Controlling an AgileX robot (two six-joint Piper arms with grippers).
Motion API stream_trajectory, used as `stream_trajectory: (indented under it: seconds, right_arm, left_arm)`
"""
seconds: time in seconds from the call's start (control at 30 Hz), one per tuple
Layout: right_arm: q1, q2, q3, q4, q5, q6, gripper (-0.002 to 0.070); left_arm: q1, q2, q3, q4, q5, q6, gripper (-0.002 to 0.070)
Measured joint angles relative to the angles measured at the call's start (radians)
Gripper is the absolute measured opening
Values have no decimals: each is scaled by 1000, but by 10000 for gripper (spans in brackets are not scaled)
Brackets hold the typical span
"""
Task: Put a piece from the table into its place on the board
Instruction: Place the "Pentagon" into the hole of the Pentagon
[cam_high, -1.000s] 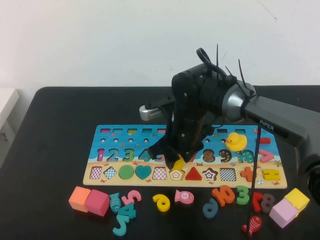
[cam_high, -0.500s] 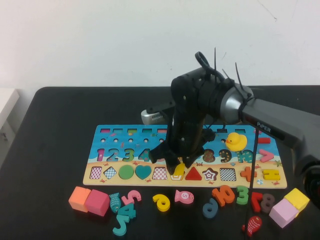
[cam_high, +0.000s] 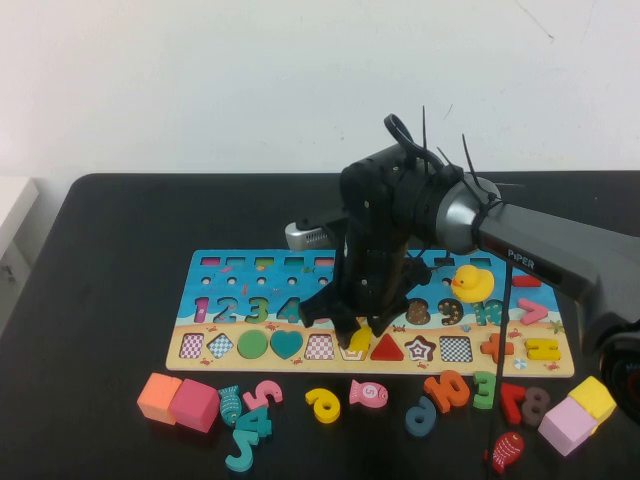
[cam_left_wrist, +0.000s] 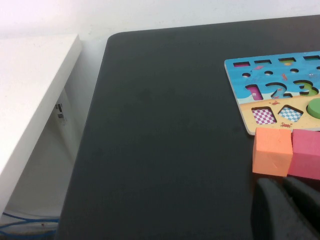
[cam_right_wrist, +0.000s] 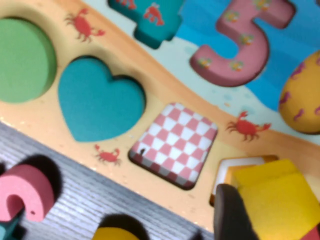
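Observation:
My right gripper (cam_high: 359, 338) is shut on the piece (cam_high: 362, 337), a small flat yellow pentagon (cam_right_wrist: 272, 197). It holds the piece tilted, low over its place (cam_high: 351, 351), the pentagon recess in the board's (cam_high: 560, 362) sandy band. In the right wrist view a dark finger (cam_right_wrist: 231, 215) presses the piece's side, and the recess's pale floor (cam_right_wrist: 235, 163) shows just beyond the piece. The recess lies between a checkered square (cam_right_wrist: 175, 145) and a red triangle (cam_high: 387, 348). My left gripper (cam_left_wrist: 287, 210) sits high over the table (cam_left_wrist: 160, 125) beside an orange cube (cam_left_wrist: 271, 151), fingers together and empty.
Loose numbers and fish (cam_high: 368, 393) lie along the table's front edge. Orange and pink cubes (cam_high: 180, 400) stand front left, yellow and purple cubes (cam_high: 578, 412) front right. A yellow duck (cam_high: 471, 282) sits on the board. A white shelf (cam_left_wrist: 30, 100) borders the table's left.
My right gripper has come down slightly with the yellow piece, just over the pentagon recess.

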Motion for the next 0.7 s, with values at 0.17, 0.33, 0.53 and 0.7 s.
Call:
stream_trajectory:
  seconds: [0.17, 0.33, 0.53, 0.7]
  right_arm:
    - [0, 0, 0, -11, 0, 6, 363]
    - [0, 0, 0, -4, 0, 6, 363]
    - [0, 0, 0, 14, 6, 6, 396]
    - [0, 0, 0, 20, 10, 6, 435]
  left_arm:
    - [0, 0, 0, 0, 0, 0, -1]
    - [0, 0, 0, 0, 0, 0, -1]
    - [0, 0, 0, 0, 0, 0, -1]
    - [0, 0, 0, 0, 0, 0, -1]
